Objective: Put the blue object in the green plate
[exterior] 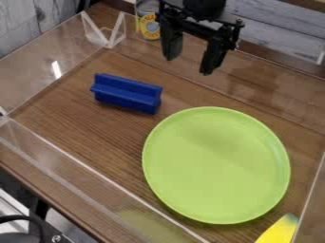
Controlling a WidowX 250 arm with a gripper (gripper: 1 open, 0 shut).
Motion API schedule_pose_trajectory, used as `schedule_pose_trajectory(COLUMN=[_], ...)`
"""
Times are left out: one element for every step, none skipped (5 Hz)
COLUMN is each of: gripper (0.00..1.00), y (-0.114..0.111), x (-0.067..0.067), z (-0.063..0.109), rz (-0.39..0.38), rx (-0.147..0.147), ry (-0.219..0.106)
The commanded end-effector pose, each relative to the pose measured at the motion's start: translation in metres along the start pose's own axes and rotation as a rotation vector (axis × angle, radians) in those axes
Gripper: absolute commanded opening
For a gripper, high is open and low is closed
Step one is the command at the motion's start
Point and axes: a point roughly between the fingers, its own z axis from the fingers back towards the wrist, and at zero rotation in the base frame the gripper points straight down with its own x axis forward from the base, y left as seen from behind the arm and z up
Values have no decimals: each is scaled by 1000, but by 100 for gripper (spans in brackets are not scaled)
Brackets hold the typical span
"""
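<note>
The blue object [125, 92] is a small ridged royal-blue block lying on the wooden table at centre left. The green plate [216, 163], large, round and lime green, sits flat at lower right with nothing on it. My gripper [191, 55] hangs at the top centre, its two black fingers spread apart and pointing down with nothing between them. It is above the table, behind and to the right of the block and beyond the plate's far rim.
Clear acrylic walls [51, 161] fence the wooden table on the left and front. A clear stand [105, 34] and a yellow item [150, 23] sit at the back. Something yellow [282, 231] shows at the bottom right corner.
</note>
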Motion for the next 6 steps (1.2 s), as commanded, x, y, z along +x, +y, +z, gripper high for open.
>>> schedule_pose_trajectory(gripper=[100,100,100,100,100,100], y=[9,25,38,47,54,62], x=[2,6,10,12,14,14], z=[-5,-8,-11,-16,-20,-25], rz=[-128,-307,-479,-620,-688,-747], rx=[12,27,46,63,77,91], ry=[11,13,12,10,9,7])
